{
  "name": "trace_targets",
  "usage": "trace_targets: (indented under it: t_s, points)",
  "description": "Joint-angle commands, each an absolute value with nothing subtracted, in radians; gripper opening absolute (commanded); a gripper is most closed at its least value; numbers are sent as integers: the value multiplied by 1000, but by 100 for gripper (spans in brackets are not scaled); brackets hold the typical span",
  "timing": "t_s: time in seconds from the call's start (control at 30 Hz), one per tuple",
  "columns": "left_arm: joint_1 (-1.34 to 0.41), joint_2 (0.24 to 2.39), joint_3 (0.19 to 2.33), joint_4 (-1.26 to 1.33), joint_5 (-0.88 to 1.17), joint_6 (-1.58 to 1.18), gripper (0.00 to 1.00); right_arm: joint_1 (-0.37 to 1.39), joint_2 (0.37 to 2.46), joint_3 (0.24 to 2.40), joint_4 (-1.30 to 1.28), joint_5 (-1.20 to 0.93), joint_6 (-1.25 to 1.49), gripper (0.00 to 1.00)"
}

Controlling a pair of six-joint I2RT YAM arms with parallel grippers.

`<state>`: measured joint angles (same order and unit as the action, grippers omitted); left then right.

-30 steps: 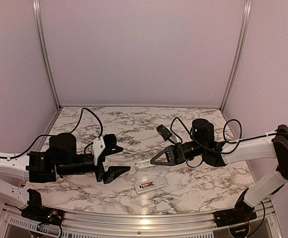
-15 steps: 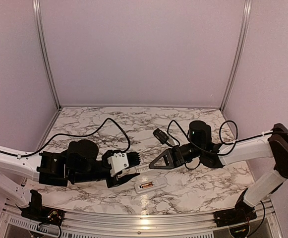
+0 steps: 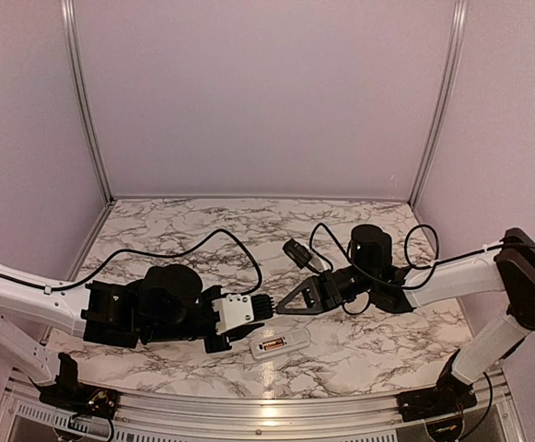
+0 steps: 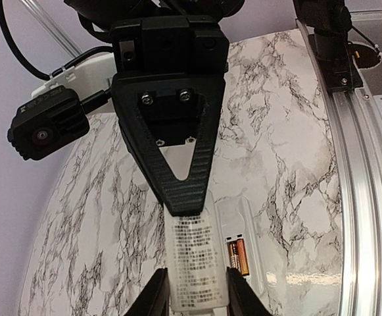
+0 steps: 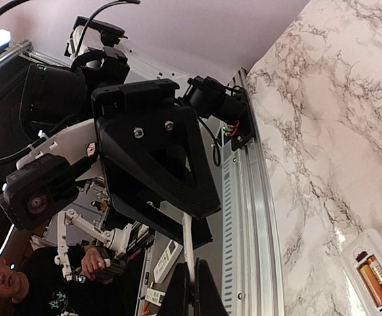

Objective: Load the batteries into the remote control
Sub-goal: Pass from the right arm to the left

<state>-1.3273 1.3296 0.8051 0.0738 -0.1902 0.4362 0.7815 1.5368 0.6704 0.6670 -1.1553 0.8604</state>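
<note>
The remote control (image 3: 279,344) lies back-up on the marble near the front edge, its recess uncovered. Two orange batteries (image 4: 235,255) sit side by side in the recess, also seen in the right wrist view (image 5: 377,280). A flat white battery cover (image 4: 192,263) with printed text hangs above the table between both arms. My right gripper (image 5: 192,289) is shut on one end of the cover, which shows edge-on (image 5: 188,247). My left gripper (image 4: 197,296) holds the other end, its fingers pressed against both long edges. The remote (image 4: 246,227) lies just in front of the cover.
An aluminium rail (image 4: 355,197) runs along the table's front edge, close to the remote. The right arm's wrist camera (image 3: 296,250) and loose cables hang over the middle of the table. Purple walls close off the back and sides.
My left arm has swung right to the cover in the right gripper, and its jaws have narrowed round it. The right arm shifted slightly left. The remote has not moved.
</note>
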Motion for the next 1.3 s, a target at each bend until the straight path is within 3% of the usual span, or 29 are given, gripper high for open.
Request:
trace_targets:
  t_s: [0.0,0.13,0.23,0.3,0.53,0.7,1.03,1.27]
  points:
    - [-1332,1328,837,53,-204,443,27,790,1556,670,695,-1173,866,0]
    - [-1333,1328,852,34,-215,434,19,789,1568,670,697,-1178,870,0]
    - [-1333,1331,864,5,-213,401,15,777,1567,672,679,-1179,858,24]
    - [-1331,1332,871,-25,-203,344,15,741,1556,676,604,-1162,791,33]
    - [-1305,1427,960,-254,-102,137,16,594,1478,736,67,-880,420,45]
    - [-1292,1553,1075,-404,-68,80,15,594,1488,754,-77,-726,316,58]
    - [-1249,1793,1232,-526,-38,83,15,594,1572,726,-78,-705,297,62]
    - [-1219,1872,1295,-544,-60,90,13,594,1599,698,-25,-762,309,53]
